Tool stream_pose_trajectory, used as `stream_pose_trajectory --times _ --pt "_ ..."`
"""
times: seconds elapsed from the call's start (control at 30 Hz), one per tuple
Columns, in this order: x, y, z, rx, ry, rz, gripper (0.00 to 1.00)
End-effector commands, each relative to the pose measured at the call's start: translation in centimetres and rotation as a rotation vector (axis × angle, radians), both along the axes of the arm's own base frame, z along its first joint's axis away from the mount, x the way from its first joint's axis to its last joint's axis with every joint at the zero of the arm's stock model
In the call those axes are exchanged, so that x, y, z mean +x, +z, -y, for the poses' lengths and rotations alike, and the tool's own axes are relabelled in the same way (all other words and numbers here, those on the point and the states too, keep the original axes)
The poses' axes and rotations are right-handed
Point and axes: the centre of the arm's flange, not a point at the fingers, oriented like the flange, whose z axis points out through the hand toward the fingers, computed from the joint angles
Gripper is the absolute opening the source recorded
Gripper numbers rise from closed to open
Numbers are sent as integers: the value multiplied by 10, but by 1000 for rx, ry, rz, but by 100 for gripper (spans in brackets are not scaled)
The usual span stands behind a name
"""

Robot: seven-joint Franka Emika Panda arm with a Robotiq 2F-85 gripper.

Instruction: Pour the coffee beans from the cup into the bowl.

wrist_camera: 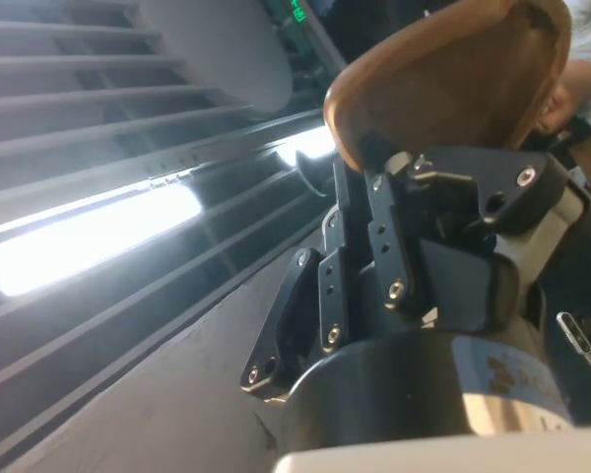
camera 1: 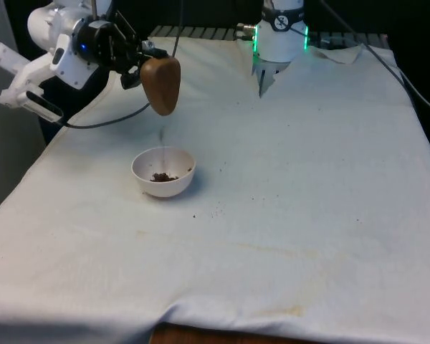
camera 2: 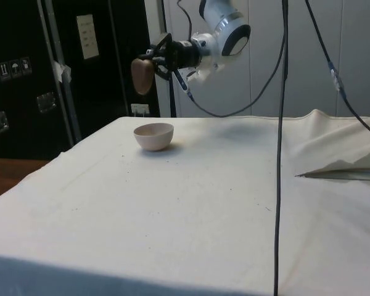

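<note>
A brown cup (camera 1: 161, 84) hangs tipped mouth-down over a white bowl (camera 1: 173, 188) on the cloth, towards the front view's left. My gripper (camera 1: 140, 64) is shut on the cup's upper end and reaches in sideways from the left. A thin, faint stream (camera 1: 163, 137) falls from the cup towards the bowl. A small pile of dark coffee beans (camera 1: 163, 176) lies in the bowl. In the side view the cup (camera 2: 142, 75) is held by the gripper (camera 2: 157, 58) well above the bowl (camera 2: 153, 136). The wrist view has the cup (wrist_camera: 453, 74) clamped in the gripper (wrist_camera: 414, 168).
A few stray beans (camera 1: 215, 211) dot the cloth to the right of the bowl. A black cable (camera 1: 107, 120) loops below the arm. Another cable (camera 2: 279, 154) hangs down in the side view. The cloth is rucked into a fold (camera 2: 345, 172). The table's left edge runs close to the bowl.
</note>
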Motion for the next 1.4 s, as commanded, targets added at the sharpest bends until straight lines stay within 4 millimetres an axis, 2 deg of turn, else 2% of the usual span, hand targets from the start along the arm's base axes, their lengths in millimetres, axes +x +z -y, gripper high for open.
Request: stream_pose_trajectory --times 0.0,0.97,1.37 --pt "0 -1 2 16 -1 -2 0" --pt "-1 -3 0 4 -4 11 0" --pt "1 -6 -9 -56 14 0 0"
